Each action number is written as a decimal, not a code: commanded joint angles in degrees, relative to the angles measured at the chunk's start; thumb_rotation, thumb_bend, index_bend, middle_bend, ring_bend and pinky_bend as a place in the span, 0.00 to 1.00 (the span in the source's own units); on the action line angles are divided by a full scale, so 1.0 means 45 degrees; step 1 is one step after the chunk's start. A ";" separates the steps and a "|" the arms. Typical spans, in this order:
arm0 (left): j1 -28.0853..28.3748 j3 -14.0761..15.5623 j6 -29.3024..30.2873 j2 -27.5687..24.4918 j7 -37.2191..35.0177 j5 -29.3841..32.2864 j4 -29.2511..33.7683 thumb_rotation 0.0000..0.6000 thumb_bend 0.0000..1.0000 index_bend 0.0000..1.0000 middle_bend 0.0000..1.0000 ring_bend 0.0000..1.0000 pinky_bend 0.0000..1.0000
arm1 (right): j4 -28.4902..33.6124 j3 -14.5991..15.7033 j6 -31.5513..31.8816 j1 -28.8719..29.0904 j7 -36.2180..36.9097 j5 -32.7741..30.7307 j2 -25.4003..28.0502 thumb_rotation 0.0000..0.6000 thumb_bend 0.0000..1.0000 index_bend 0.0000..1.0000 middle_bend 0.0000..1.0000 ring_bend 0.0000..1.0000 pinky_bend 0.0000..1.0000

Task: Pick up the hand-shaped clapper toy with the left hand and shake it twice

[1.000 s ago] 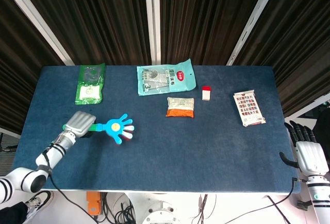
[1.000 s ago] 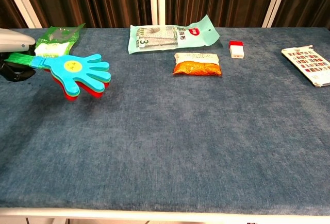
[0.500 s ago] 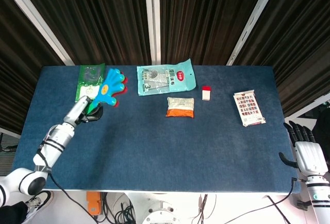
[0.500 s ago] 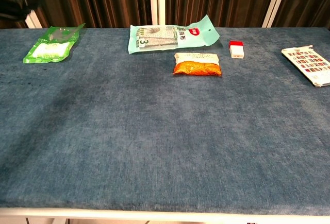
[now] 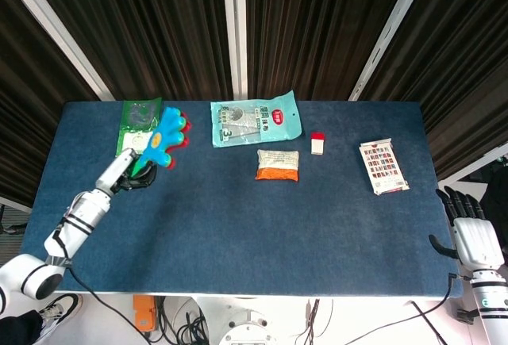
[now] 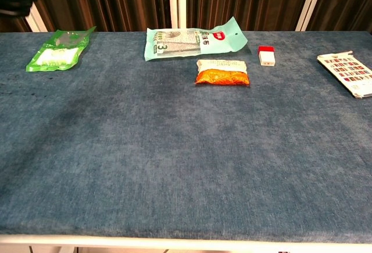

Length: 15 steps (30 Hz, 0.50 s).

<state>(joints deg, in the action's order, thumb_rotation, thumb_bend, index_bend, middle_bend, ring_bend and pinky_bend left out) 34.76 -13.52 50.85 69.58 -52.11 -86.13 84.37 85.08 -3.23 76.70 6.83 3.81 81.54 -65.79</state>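
Shake step underway: blue-and-red plastic hand-shaped clapper toy [image 5: 167,136] is gripped by left hand [image 5: 127,167], raised near desk's far-left corner. Downstroke needed next. Right hand [image 5: 473,234] idle, fingers spread, nothing held.

Both hands, head view.
Left hand [image 5: 127,166] raised over the table's left side, gripping the clapper toy [image 5: 167,137]; right hand [image 5: 474,238] idle beyond the right edge, fingers apparently extended.

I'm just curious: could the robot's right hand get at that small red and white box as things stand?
Probably, though it is a stretch: the right hand hangs open off the table's near right corner, and only the flat white printed pack lies between it and the box.
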 commanded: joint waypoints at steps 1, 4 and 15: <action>0.0877 0.1913 -0.2501 0.0989 1.1307 -0.1054 -0.2236 1.00 0.91 1.00 1.00 1.00 1.00 | 0.0029 -0.0009 0.0009 -0.0011 -0.0001 -0.0024 0.0043 1.00 0.21 0.00 0.00 0.00 0.00; 0.0833 0.1966 -0.2757 0.1193 1.2872 -0.0303 -0.2187 1.00 0.90 1.00 1.00 1.00 1.00 | 0.0019 -0.0034 0.0040 -0.0039 0.0045 -0.0069 0.0098 1.00 0.21 0.00 0.00 0.00 0.00; 0.0541 0.1228 -0.2093 0.0857 1.1126 0.1714 -0.0384 1.00 0.90 1.00 1.00 1.00 1.00 | 0.0033 -0.0023 -0.0023 -0.0021 0.0041 -0.0080 0.0078 1.00 0.21 0.00 0.00 0.00 0.00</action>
<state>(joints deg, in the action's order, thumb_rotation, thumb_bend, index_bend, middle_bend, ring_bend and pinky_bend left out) 37.81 -6.79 40.54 73.26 9.96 -82.87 79.39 85.23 -3.33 76.60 6.74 3.99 81.18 -65.44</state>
